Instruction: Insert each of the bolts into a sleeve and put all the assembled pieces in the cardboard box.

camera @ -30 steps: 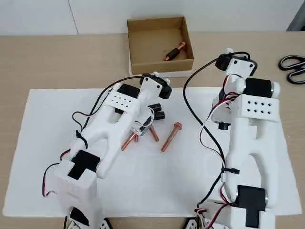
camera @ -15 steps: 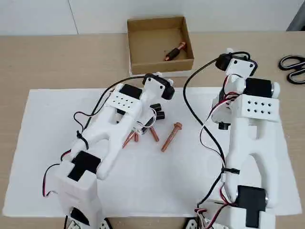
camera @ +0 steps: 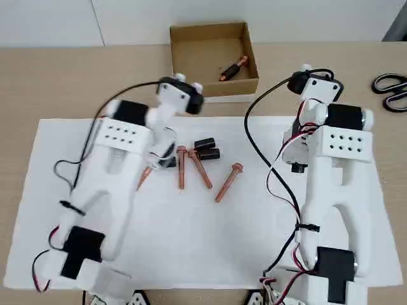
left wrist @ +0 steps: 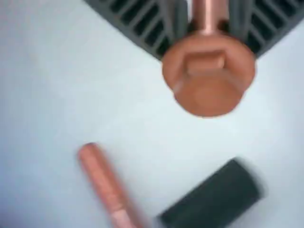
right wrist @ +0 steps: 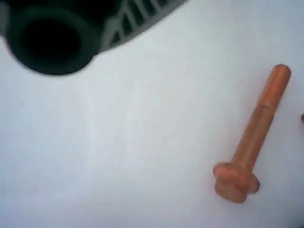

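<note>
The left gripper (left wrist: pixel 209 16), its ribbed dark jaws narrowed, pinches a copper-coloured flanged metal bolt (left wrist: pixel 209 76) by the shank over the matte white sheet (camera: pixel 191 241). The right gripper (camera: pixel 296 166) clasps a black tubular sleeve (right wrist: pixel 50 40) (its far end cut off). Three loose copper bolts (camera: pixel 181 168) lie between the arms, two smooth black sleeves (camera: pixel 205 143) just beyond them. One assembled piece (camera: pixel 233 68) rests in the brown cardboard box (camera: pixel 191 47).

Box (camera: pixel 197 63) at the bench's (camera: pixel 63 82) far edge, sheet (camera: pixel 210 254) in front of it.
One piece (camera: pixel 233 68) lies in the box, near its right wall. In front of the box, on the sheet, two sleeves (camera: pixel 204 143) (camera: pixel 209 154) lie together, with three bolts (camera: pixel 181 167) (camera: pixel 200 168) (camera: pixel 227 182) just nearer. Scissors (camera: pixel 391 84) lie well right of the box. The left tool (left wrist: pixel 209 28) grips a bolt (left wrist: pixel 209 76), and the right tool (right wrist: pixel 61 14) grips a sleeve (right wrist: pixel 50 42).
</note>
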`<state>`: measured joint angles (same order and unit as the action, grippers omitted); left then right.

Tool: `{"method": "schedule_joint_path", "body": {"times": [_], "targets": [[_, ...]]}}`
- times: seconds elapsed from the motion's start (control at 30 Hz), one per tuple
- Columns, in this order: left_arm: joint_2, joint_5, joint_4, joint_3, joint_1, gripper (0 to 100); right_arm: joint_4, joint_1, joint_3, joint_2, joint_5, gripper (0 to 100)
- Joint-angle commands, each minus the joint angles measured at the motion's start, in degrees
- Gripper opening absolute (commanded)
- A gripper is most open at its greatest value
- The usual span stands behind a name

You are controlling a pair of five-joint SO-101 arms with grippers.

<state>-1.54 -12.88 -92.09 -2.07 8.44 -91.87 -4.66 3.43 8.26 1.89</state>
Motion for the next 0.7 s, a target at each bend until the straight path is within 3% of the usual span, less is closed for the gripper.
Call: {"method": "schedule_joint_path", "body": {"times": [0.0, 0.17, 0.53, 0.67], "targets": [[4.7, 0.2, -0.4, -0.5, -6.3, 1, 1.0, 0.0, -0.2, 2.8, 0.5, 0.4], [4.6, 2.9, 3.6, -5.6, -11.7, 1, 0.8, 1.3, -0.3, 2.8, 0.5, 0.4], [4.6, 7.0, 26.8, -28.1, -14.3, 1, 1.0, 5.5, -0.4, 2.7, 0.2, 0.4], [4.6, 7.6, 29.0, -30.7, -14.3, 11, 0.7, 5.5, -0.4, 2.7, 0.1, 0.4]]}}
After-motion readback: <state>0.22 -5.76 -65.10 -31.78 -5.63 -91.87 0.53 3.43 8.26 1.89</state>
